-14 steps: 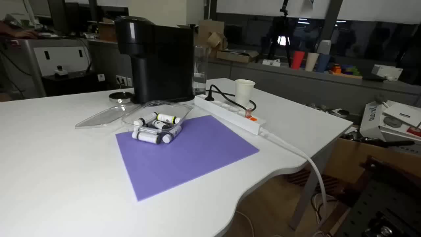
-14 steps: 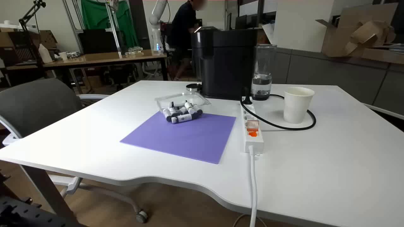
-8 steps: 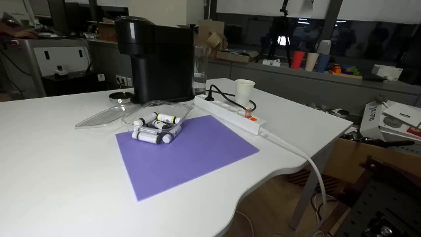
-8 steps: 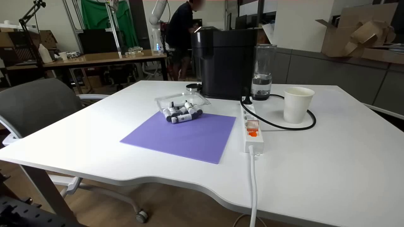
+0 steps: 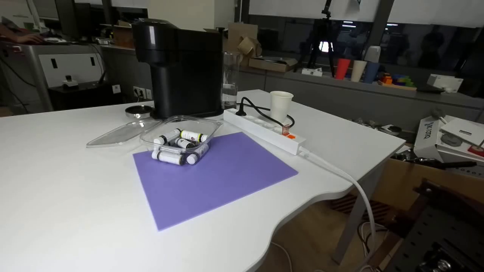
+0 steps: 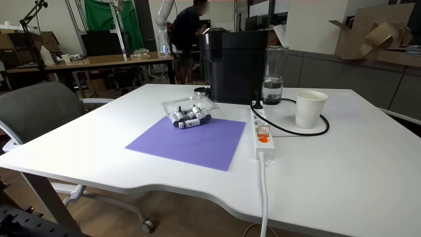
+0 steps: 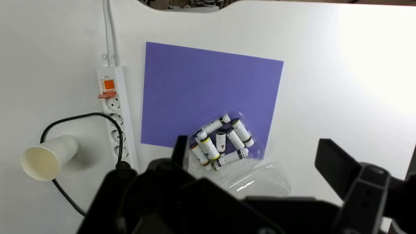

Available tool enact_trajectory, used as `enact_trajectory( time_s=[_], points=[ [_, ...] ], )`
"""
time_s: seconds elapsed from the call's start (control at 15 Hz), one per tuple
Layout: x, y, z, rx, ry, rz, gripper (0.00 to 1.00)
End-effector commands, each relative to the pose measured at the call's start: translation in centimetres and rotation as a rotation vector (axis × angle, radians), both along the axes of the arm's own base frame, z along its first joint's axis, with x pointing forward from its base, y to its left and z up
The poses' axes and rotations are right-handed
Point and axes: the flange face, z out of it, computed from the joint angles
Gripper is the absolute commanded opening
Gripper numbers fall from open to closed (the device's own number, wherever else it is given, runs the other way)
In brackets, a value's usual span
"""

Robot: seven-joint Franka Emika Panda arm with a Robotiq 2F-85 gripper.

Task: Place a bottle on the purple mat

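Several small white bottles with dark bands lie jumbled in a clear plastic tray. The bottles also show in both exterior views. The tray rests partly on a corner of the purple mat and partly on the white table. The mat lies flat in both exterior views. My gripper is open and empty, seen in the wrist view high above the table. Its left finger overlaps the tray's edge in the picture. My gripper is out of view in both exterior views.
A clear lid lies beside the tray. A black coffee machine stands behind it, with a metal dish and a glass water container close by. A white power strip with a black cable and a white cup stand beside the mat.
The bottles, tray and mat have not moved. Only the person in the background has shifted slightly to the left.
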Motion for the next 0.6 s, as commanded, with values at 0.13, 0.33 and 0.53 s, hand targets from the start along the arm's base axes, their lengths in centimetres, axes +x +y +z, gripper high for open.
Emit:
enact_trajectory(
  time_s=[0.13, 0.33, 0.53],
  points=[
    [4.5, -2.2, -4.9, -0.040, -0.030, 0.069, 1.00],
    [7.9, -3.9, -8.7, -0.063, -0.100, 0.130, 1.00],
    [10.8, -5.1, -12.9, -0.069, -0.163, 0.200, 1.00]
  ],
)
